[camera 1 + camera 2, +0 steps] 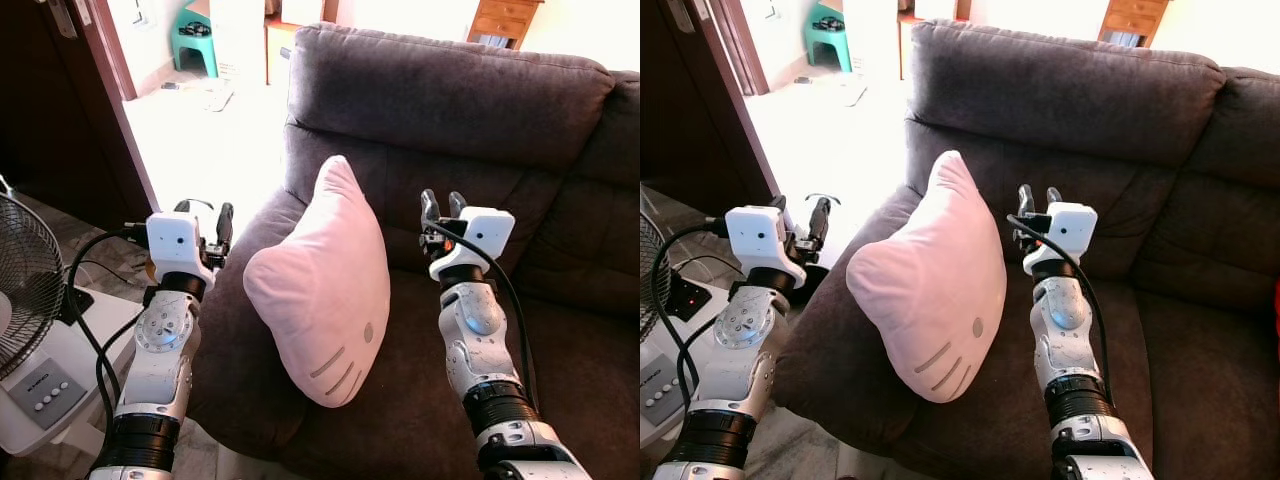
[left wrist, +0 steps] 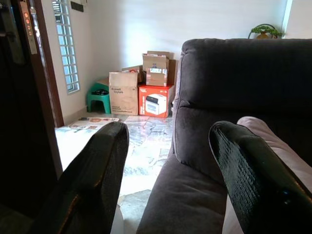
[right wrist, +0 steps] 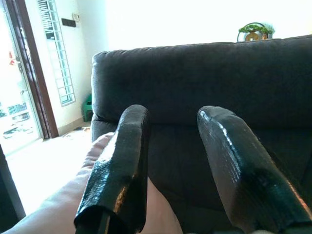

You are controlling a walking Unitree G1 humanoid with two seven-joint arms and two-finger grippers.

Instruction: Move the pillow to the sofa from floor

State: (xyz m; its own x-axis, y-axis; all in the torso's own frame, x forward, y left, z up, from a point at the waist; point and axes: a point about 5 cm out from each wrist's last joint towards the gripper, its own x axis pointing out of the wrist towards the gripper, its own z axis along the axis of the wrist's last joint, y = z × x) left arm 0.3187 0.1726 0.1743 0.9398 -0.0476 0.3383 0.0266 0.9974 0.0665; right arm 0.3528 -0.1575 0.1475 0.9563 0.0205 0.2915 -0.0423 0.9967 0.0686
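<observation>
L gripper [image 1: 205,215] fingers apart, beside sofa [image 1: 560,300] arm | R gripper [image 1: 443,205] fingers apart, over seat | pink pillow [image 1: 325,285] upright on sofa seat, btw both grippers | fan [image 1: 25,290] at left

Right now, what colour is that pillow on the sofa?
Pale pink, with grey whisker-like lines and a small grey dot; the pillow shows best in the left eye view.

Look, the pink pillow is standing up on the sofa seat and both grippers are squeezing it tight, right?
Not quite. The pink pillow does stand up on the sofa seat, but neither gripper squeezes it. The left gripper and right gripper are open, one on each side of it. Both wrist views show the fingers spread with nothing between them.
</observation>
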